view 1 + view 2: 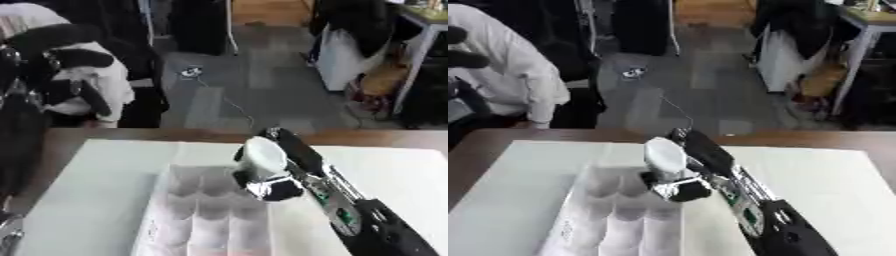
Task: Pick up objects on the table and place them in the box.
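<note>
Your right hand (278, 172) has its fingers and thumb curled round a white rounded object (262, 156), most likely a cup or small bottle, and it holds that object just above the far right corner of the white divided box (201, 210), over or just beside the compartments nearest that corner. The main risk, as you judge it from here, is letting go while the object sits over the box's right wall or a divider instead of a cell: it could land on an edge, tip, and roll out onto the white table cover (96, 200) to the right of the box. The box looks light, so a hand brushing its wall on the way down could also push it askew. The left eye view shows your left hand at the upper left, well to the left of the box and raised high above the table; you can see its dark fingers. The right eye view shows less of that hand, but gives more of the box's left wall (566, 220).
</note>
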Controlling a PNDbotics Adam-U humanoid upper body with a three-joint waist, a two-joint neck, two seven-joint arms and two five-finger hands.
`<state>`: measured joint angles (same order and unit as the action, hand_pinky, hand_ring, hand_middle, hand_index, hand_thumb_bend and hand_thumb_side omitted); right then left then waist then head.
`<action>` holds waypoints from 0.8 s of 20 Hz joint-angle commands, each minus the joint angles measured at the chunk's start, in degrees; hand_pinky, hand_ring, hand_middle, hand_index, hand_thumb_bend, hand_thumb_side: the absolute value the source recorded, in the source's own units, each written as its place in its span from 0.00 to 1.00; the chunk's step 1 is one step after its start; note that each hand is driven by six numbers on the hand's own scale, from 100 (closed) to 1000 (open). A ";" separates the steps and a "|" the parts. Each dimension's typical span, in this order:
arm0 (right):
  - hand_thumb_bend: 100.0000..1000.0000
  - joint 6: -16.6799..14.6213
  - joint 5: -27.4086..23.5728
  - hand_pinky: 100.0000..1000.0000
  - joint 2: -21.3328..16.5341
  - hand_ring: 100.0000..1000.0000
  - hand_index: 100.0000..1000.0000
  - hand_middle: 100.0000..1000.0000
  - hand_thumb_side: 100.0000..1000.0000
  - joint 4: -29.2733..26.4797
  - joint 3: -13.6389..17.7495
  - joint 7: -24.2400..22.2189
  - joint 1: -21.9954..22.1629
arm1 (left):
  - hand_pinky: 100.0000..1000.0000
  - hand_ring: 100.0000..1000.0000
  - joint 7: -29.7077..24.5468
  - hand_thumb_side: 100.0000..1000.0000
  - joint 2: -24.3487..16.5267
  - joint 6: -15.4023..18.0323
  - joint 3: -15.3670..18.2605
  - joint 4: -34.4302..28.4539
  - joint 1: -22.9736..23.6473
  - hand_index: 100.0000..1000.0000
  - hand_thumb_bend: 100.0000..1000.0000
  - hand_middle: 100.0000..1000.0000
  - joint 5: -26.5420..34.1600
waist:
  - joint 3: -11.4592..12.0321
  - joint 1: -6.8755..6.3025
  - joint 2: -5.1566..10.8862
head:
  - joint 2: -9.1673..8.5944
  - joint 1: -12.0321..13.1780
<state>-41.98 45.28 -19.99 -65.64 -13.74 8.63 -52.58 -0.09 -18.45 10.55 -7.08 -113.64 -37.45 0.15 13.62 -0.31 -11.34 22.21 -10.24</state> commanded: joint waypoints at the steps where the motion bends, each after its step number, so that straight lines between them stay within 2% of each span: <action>1: 0.11 -1.97 -1.74 0.00 0.15 0.00 0.00 0.00 0.65 -0.84 -0.38 -0.49 -2.14 | 0.37 0.68 -0.29 0.91 -0.16 0.02 0.05 -0.96 -1.18 0.83 0.50 0.78 -0.31 | 0.12 -0.11 0.87 | 1.60 -1.29; 4: 0.13 -2.90 -3.57 0.00 0.71 0.00 0.00 0.00 0.65 -0.63 -0.80 -1.17 -2.51 | 0.37 0.68 -0.37 0.92 -0.08 -0.01 0.02 -0.96 -1.18 0.83 0.50 0.78 -0.59 | 0.15 -0.14 0.99 | 5.42 -1.28; 6: 0.14 -3.14 -5.10 0.00 1.21 0.00 0.00 0.00 0.65 -0.32 -1.11 -1.93 -2.55 | 0.37 0.68 -0.42 0.92 -0.03 -0.04 0.01 -0.96 -1.17 0.83 0.50 0.78 -0.84 | 0.19 -0.15 1.01 | 7.25 -1.13; 7: 0.19 -3.24 -6.02 0.00 1.47 0.00 0.00 0.00 0.66 -0.13 -1.27 -2.45 -2.57 | 0.37 0.68 -0.45 0.92 0.00 -0.05 0.01 -0.96 -1.16 0.83 0.50 0.78 -0.98 | 0.20 -0.16 0.99 | 7.70 -1.09; 8: 0.16 -3.49 -7.09 0.00 1.80 0.00 0.00 0.00 0.65 0.05 -1.51 -3.11 -2.53 | 0.37 0.68 -0.48 0.92 0.04 -0.09 0.00 -0.96 -1.16 0.83 0.50 0.78 -1.12 | 0.23 -0.17 0.94 | 7.98 -1.03; 11: 0.17 -4.85 -10.59 0.00 2.50 0.00 0.00 0.00 0.65 0.54 -2.27 -6.07 -2.35 | 0.37 0.68 -0.65 0.92 0.05 -0.23 -0.07 -0.96 -1.17 0.83 0.50 0.78 -1.50 | 0.23 -0.14 0.85 | 8.38 -0.74; 12: 0.26 -5.46 -11.76 0.00 2.68 0.00 0.00 0.00 0.71 0.65 -2.50 -7.29 -2.24 | 0.37 0.68 -0.71 0.92 0.06 -0.26 -0.09 -0.96 -1.19 0.83 0.50 0.78 -1.57 | 0.26 -0.13 0.82 | 8.42 -0.63; 13: 0.26 -6.14 -12.82 0.00 2.77 0.00 0.00 0.00 0.72 0.69 -2.67 -8.63 -2.12 | 0.37 0.68 -0.76 0.92 0.06 -0.29 -0.10 -0.96 -1.22 0.83 0.50 0.78 -1.63 | 0.26 -0.11 0.82 | 8.44 -0.54; 14: 0.26 -6.73 -13.63 0.00 2.79 0.02 0.20 0.11 0.81 0.67 -2.74 -10.01 -2.04 | 0.37 0.68 -0.77 0.92 0.07 -0.32 -0.09 -0.96 -1.24 0.83 0.50 0.78 -1.66 | 0.27 -0.09 0.83 | 8.43 -0.48; 15: 0.25 -7.20 -14.25 0.00 2.78 0.00 0.16 0.07 0.80 0.64 -2.73 -11.38 -1.96 | 0.37 0.68 -0.78 0.92 0.07 -0.35 -0.08 -0.96 -1.26 0.83 0.50 0.78 -1.68 | 0.27 -0.08 0.85 | 8.42 -0.45; 16: 0.32 -7.53 -14.70 0.04 2.74 0.39 0.55 0.44 0.91 0.62 -2.71 -12.73 -1.92 | 0.37 0.68 -0.78 0.92 0.07 -0.38 -0.09 -0.96 -1.27 0.83 0.50 0.78 -1.68 | 0.27 -0.05 0.88 | 8.42 -0.43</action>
<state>-48.97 31.78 -17.05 -64.42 -16.50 -2.62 -53.63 -0.71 -17.99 10.08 -7.13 -113.64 -37.46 -1.31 13.79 -0.27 -11.35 30.56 -11.06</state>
